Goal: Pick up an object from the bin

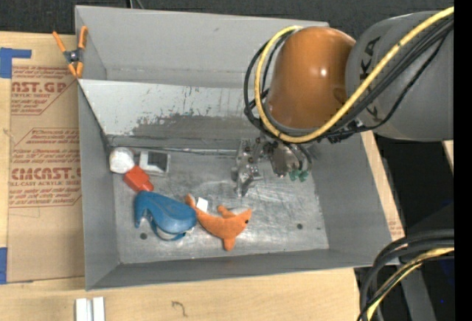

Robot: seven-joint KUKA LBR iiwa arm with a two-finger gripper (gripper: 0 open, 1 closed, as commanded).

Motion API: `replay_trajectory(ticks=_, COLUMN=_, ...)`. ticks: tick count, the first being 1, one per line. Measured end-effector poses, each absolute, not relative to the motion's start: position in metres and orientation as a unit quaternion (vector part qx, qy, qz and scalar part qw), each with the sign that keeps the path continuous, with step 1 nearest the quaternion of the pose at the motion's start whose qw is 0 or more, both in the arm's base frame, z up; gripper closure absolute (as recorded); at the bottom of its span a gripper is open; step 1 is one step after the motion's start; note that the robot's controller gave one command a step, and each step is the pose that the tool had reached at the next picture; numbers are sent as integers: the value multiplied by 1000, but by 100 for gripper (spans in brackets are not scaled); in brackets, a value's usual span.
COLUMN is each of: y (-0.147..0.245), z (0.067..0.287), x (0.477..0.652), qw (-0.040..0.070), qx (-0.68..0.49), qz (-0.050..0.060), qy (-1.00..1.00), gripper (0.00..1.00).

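fingers [245, 178] hang parted over scuffed bin floor [289, 210] near orange fish [225, 223].

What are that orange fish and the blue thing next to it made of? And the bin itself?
Orange fish: probably rubber or soft plastic, judging by its matte, even colour and rounded moulded shape. Blue thing: likely hard plastic, since it looks smooth with a slight sheen. Bin: grey sheet metal with a dull finish, scuffed and scratched.

This is a robot lab, plainly. Above the gripper [247, 172] there is a heavy grey arm [413, 83] with an orange cover [306, 80] and yellow cable [256, 83]. Around the gripper is a scuffed metal bin [184, 39], set on a wooden bench [243, 295].
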State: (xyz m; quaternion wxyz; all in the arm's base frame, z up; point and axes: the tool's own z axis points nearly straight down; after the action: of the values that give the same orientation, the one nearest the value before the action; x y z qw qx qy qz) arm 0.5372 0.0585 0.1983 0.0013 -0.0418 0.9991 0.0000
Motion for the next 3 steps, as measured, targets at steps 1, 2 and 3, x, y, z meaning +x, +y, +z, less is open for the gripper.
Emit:
replay_trajectory(ticks=1, y=32, z=256, x=519, qw=-3, qx=-5, qz=0, qy=1000, gripper=100)
replay_trajectory(ticks=2, y=15, z=139, x=546, qw=2, qx=17, qz=0, qy=1000, gripper=0)
replay_trajectory(ticks=3, y=14, z=134, x=547, qw=0, qx=17, qz=0, qy=1000, gripper=0)
